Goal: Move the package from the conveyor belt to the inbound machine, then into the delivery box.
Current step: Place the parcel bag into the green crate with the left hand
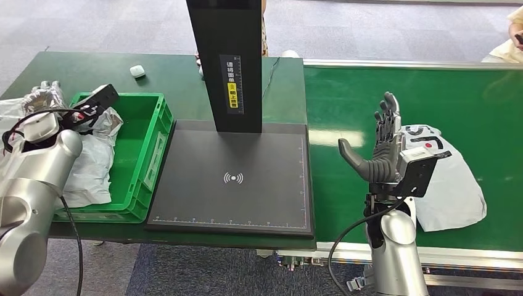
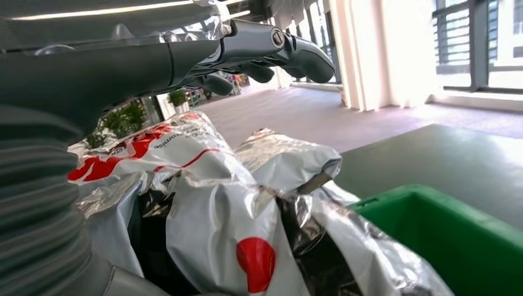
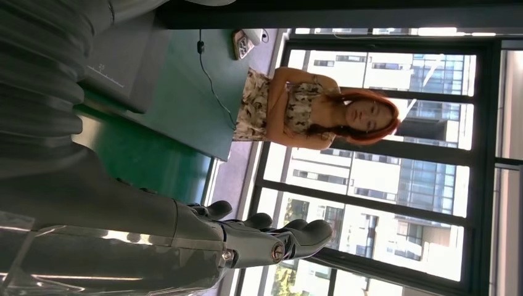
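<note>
A white package with black print lies on the green conveyor belt at the right. My right hand stands upright just left of it, fingers spread and holding nothing; the right wrist view shows the same fingers stretched out in the air. The inbound machine is a black scan plate with a black column, and nothing lies on the plate. Left of it stands the green delivery box. My left hand hovers with straight fingers above crinkled silver and white bags.
Several white and silver bags lie in and beside the green box. A small white object sits on the green table behind the box. A person stands beyond the table's far edge; another person's sleeve shows at the belt's far right.
</note>
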Controlling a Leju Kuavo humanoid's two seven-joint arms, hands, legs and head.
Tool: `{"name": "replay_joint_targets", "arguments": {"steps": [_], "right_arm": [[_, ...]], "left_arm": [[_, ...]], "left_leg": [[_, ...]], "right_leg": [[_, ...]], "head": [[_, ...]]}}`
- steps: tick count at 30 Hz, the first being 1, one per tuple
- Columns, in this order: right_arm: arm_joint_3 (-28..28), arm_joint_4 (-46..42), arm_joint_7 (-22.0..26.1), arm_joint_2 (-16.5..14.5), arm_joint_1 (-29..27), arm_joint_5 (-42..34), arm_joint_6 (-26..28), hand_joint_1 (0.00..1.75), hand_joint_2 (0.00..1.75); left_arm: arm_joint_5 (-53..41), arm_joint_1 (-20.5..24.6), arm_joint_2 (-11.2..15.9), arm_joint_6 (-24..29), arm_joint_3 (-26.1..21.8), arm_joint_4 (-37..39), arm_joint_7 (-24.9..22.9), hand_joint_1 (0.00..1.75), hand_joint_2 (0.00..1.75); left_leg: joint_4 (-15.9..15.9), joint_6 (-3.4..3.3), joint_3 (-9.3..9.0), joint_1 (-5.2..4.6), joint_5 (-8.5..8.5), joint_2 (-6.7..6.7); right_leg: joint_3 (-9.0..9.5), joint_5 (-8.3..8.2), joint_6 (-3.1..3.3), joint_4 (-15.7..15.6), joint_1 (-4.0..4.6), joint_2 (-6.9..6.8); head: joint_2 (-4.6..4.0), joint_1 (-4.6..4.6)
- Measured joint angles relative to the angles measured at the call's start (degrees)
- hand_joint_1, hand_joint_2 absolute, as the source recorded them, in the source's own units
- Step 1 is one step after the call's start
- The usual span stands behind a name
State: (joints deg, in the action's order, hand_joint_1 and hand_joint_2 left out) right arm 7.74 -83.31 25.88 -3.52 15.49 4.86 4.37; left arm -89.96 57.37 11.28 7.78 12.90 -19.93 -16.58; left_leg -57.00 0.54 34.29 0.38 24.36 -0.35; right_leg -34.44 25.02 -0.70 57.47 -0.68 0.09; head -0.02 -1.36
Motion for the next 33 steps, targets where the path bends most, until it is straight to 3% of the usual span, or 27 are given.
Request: {"name": "replay_joint_targets", "arguments": {"steps": [8,11,16,21,25,30,33], "right_arm": [[-0.03,-1.05,-0.02,0.41,-0.69,-0.28,0.94,0.0,1.75],[-0.06,-1.49,-0.04,0.46,-1.23,-0.3,0.98,0.0,1.75],[-0.2,-2.18,0.09,0.76,-2.19,-0.28,1.35,0.0,1.75],[-0.33,-2.37,0.42,0.79,-2.49,0.02,1.73,0.0,1.75],[-0.33,-2.37,0.54,0.82,-2.41,0.13,1.63,0.0,1.75],[-0.32,-2.35,0.66,0.91,-2.35,0.16,1.62,0.0,1.75],[-0.08,-2.22,0.75,0.94,-2.12,0.15,1.01,0.0,1.75]], "left_arm": [[2.25,0.02,-2.95,14.58,-0.22,-2.25,9.33,0.0,1.75],[3.62,-0.05,-4.21,16.55,-0.41,-3.44,11.45,0.0,1.75],[12.66,-1.85,-7.17,23.29,-1.44,-9.51,23.55,0.0,1.75],[26.19,-8.23,-10.53,18.65,1.77,-24.77,29.86,0.0,1.75],[44.55,-14.07,-11.65,11.85,5.49,-36.82,35.58,0.0,1.75],[52.71,-18.3,-11.85,7.89,7.9,-45.3,38.14,0.0,1.75],[66.51,-20.57,-12.1,-1.36,8.21,-48.35,41.27,0.0,1.75]], "left_leg": [[-0.03,-0.01,0.01,0.0,0.01,-0.01],[-0.03,-0.01,0.0,-0.04,0.02,0.03],[-0.04,-0.02,0.01,-0.05,0.02,-0.02],[-0.04,-0.05,0.05,-0.07,0.07,-0.01],[-0.04,-0.08,0.05,-0.09,0.09,0.01],[-0.01,-0.08,0.05,-0.08,0.09,0.0],[0.0,-0.08,0.04,-0.08,0.09,0.0]], "right_leg": [[0.01,-0.01,-0.01,0.0,-0.04,-0.01],[-0.02,-0.01,-0.01,-0.01,-0.05,0.06],[-0.02,-0.01,-0.01,-0.01,-0.05,-0.01],[-0.02,0.0,-0.02,-0.02,-0.07,0.01],[-0.02,0.0,-0.02,-0.03,-0.07,0.03],[-0.03,0.01,-0.02,-0.03,-0.05,0.02],[-0.02,0.01,-0.02,-0.03,-0.05,0.02]], "head": [[0.0,0.01],[0.0,0.01],[0.0,0.01],[0.0,0.02],[0.0,0.02],[0.0,0.0],[0.0,0.0]]}}
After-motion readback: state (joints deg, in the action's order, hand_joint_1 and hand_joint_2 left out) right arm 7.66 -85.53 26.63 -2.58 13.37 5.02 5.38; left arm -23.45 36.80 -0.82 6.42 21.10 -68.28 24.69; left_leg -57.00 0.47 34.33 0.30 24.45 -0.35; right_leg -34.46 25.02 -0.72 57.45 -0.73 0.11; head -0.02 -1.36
